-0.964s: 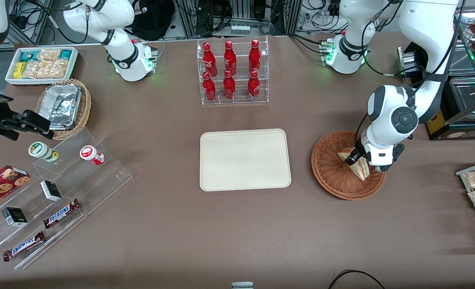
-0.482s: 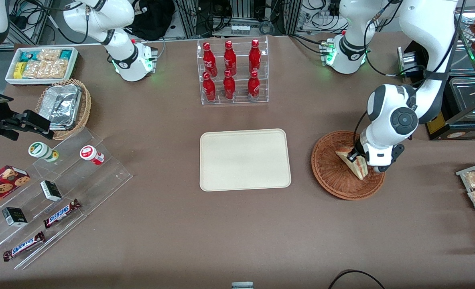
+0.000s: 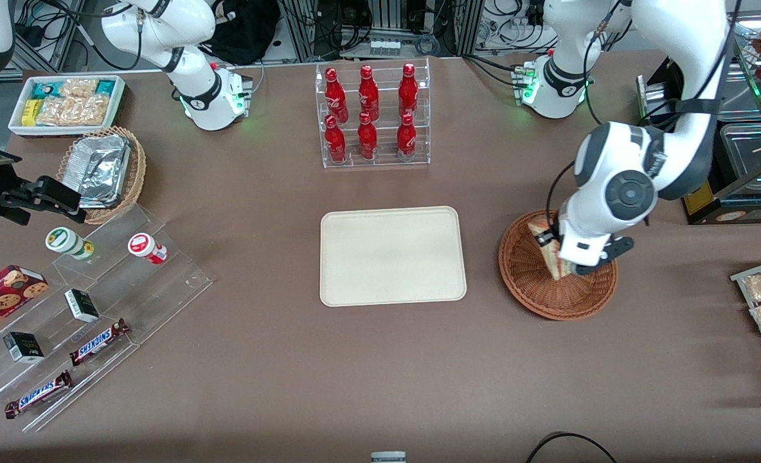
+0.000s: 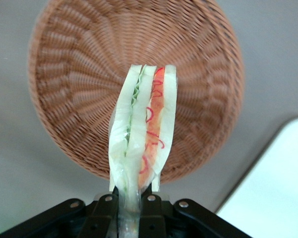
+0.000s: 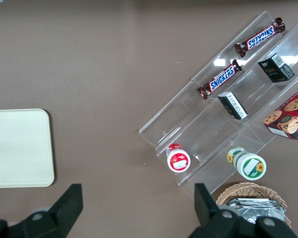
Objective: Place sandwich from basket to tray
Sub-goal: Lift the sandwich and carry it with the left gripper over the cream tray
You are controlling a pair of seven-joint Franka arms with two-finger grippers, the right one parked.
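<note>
From the front, the left arm's gripper holds the sandwich above the basket, which sits on the tabletop toward the working arm's end, with the tray lying bare at the table's middle, nearer the front camera than the rack of red bottles. The wedge hangs over the part of the basket nearest the tray, apparently lifted clear of the weave. The wrist camera shows the fingers clamped on the sandwich at its narrow end, bread and filling layers standing edge-on above the empty basket, a corner of the tray in sight beside it. From the parked arm's wrist, the tray, the snack shelf and the basket of foil packs are seen. The lift looks done; the next move calls for carrying the wedge sideways over the tray and lowering it before letting go.
</note>
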